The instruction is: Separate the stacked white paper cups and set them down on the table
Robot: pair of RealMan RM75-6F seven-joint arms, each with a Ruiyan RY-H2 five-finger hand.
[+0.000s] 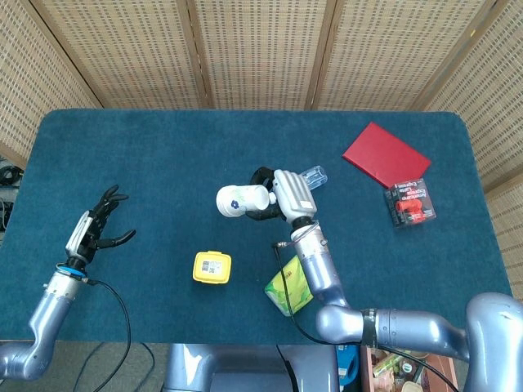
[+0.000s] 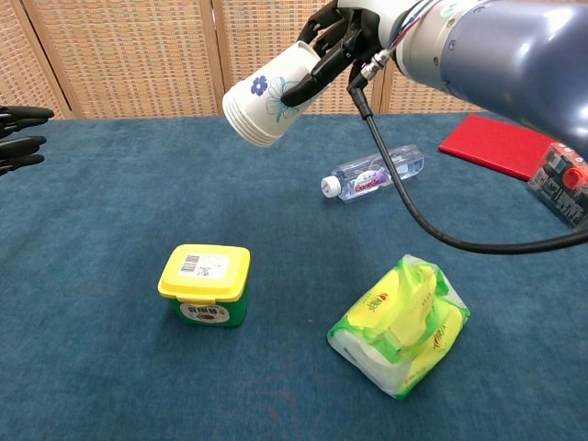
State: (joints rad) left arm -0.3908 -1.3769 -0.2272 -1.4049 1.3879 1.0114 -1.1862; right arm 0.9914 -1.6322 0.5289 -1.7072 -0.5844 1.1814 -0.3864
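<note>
A stack of white paper cups (image 1: 238,200) with a blue flower print is held in the air over the middle of the table, lying sideways with its rim pointing left. My right hand (image 1: 286,194) grips the cup stack (image 2: 266,96) near its base; that right hand (image 2: 338,41) shows at the top of the chest view. My left hand (image 1: 96,230) hovers over the table's left side with fingers spread and nothing in it. Only the fingertips (image 2: 20,140) of the left hand show at the chest view's left edge.
A yellow-lidded green tub (image 2: 205,285) and a green wipes pack (image 2: 401,324) sit near the front. A clear water bottle (image 2: 372,172) lies behind them. A red book (image 1: 385,154) and a black-and-red box (image 1: 411,203) are at the right.
</note>
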